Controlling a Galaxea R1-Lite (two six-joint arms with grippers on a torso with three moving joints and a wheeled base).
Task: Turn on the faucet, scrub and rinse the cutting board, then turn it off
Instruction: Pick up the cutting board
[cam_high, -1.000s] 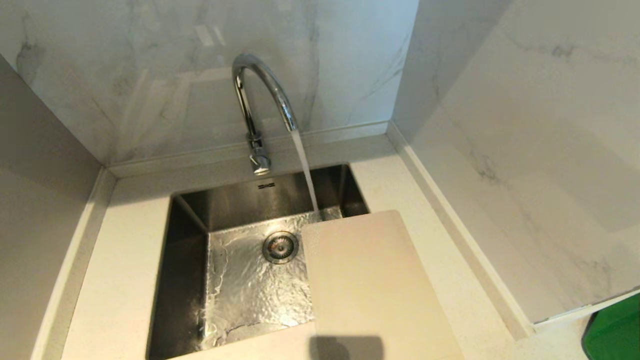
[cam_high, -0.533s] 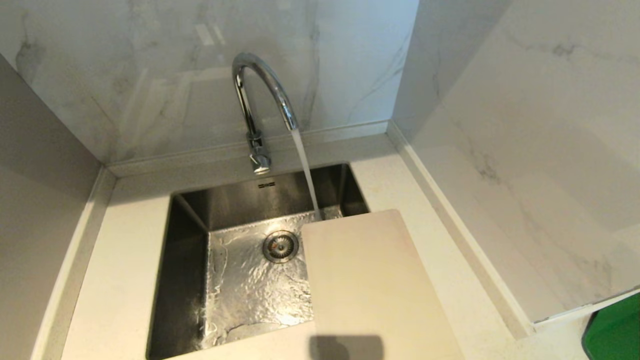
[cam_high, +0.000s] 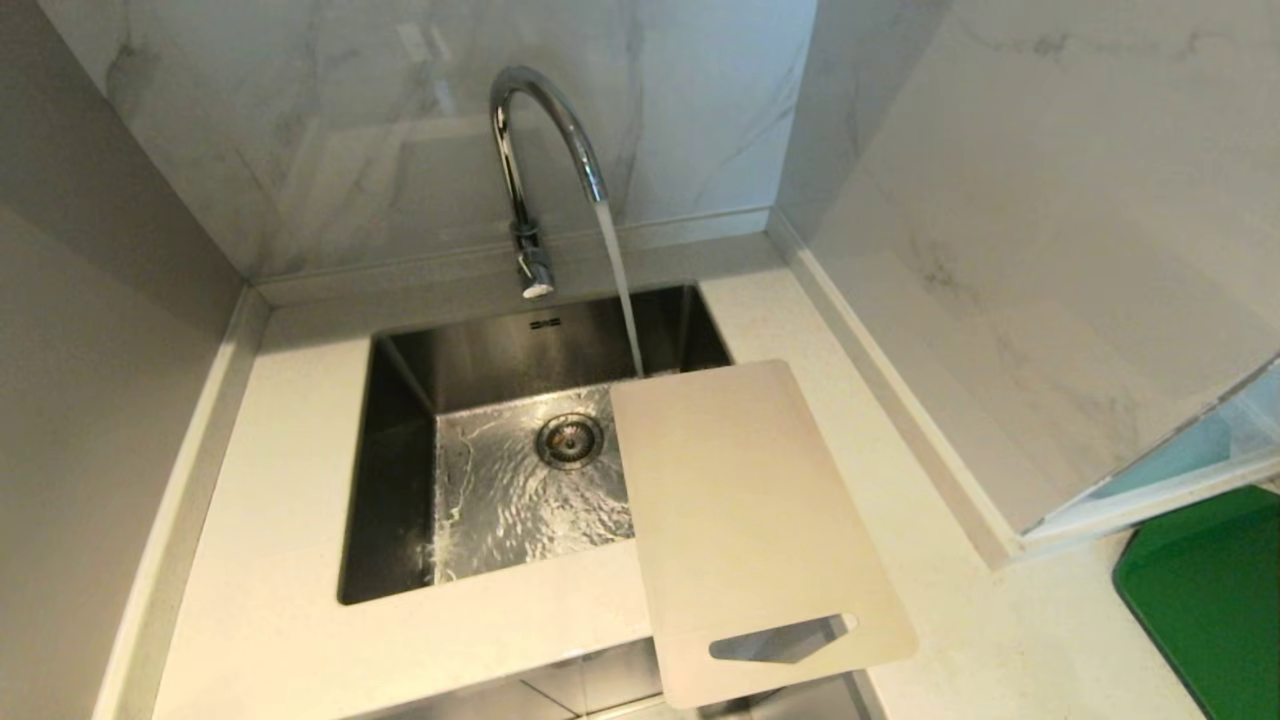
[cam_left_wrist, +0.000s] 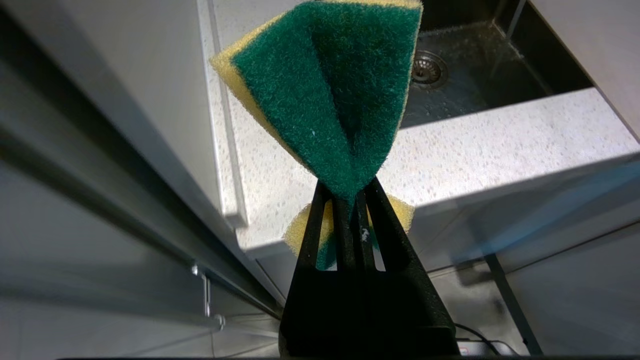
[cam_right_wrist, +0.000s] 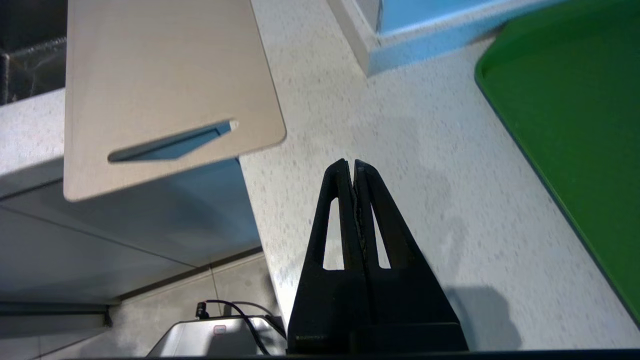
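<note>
Currently faucet (cam_high: 540, 150) runs at sink's (cam_high: 390, 470) twelve o'clock, cutting board (cam_high: 745, 520) bridges its three o'clock rim, slot end overhanging counter (cam_high: 270, 480); left gripper (cam_left_wrist: 348, 192) clenches the sponge (cam_left_wrist: 325, 95), right gripper (cam_right_wrist: 354, 165) pinched closed, empty.

**Faucet and cutting board at the sink**

The faucet (cam_high: 545, 130) is shown as a tall chrome gooseneck rising from the counter behind the basin, with 1 small lever knob set low on its stem. Its arched spout is directed over the rear right part of the basin, and a steady stream of water is seen falling from it, just beyond the far edge of the board. The cutting board (cam_high: 745, 510) is shown as a flat cream-white rectangle with rounded corners, laid across the basin's right rim, partly over the basin and partly on the counter. Its near end, pierced by 1 narrow slot handle, overhangs the counter's front edge.
</note>
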